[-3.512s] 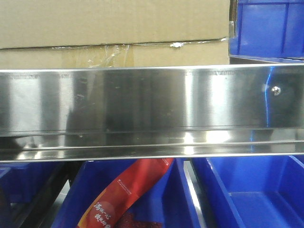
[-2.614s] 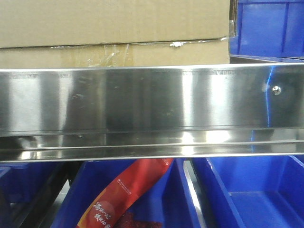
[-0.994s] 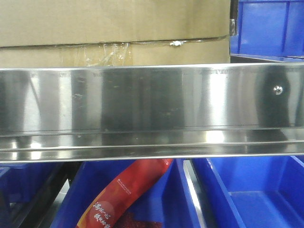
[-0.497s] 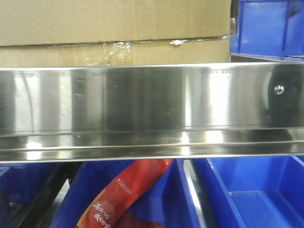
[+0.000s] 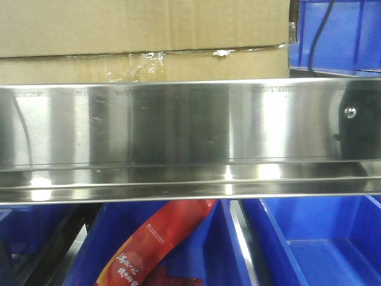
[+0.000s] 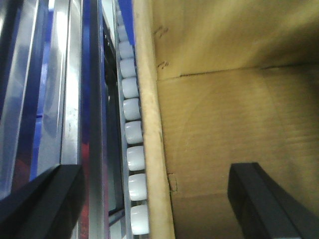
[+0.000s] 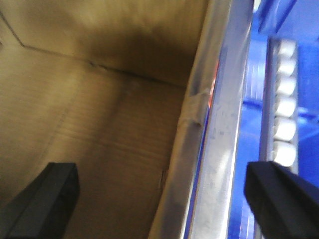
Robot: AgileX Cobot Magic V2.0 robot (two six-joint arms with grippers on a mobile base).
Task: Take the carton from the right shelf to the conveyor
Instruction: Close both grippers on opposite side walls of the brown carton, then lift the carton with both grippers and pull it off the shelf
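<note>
Since the frame half a second back, a thin dark cable [image 5: 312, 42] has entered at upper right, crossing the upper blue plastic bin [image 5: 339, 30]. The dark reflection around the small screw [image 5: 350, 111] has grown. Carton and shelf sit as before.

Task object: you find the large plain brown corrugated cardboard carton [image 5: 143, 27] on the shiny stainless-steel right shelf [image 5: 178, 125], behind its wide mirror-like front rail. Wrinkled clear tape [image 5: 140, 59] runs along the low seam. The upper bin stands just beside the carton's right end. Below the rail are the lower blue bins [image 5: 321, 250], one holding a red printed packet [image 5: 155, 244].

Left arm: the wrist camera looks along a carton face. The left claw [image 6: 157, 204] is spread wide. One black finger [image 6: 47, 199] lies over the steel-and-blue side and the other over cardboard, with the carton's edge between them. A row of white rollers [image 6: 132, 132] runs just beside that edge. You cannot tell whether anything touches.

Right arm: mirrored pose. The right claw [image 7: 164, 199] is likewise spread wide, one finger over cardboard and the other over the blue side. The carton's taped edge and a steel strip lie between them. Neither claw grips anything.
</note>
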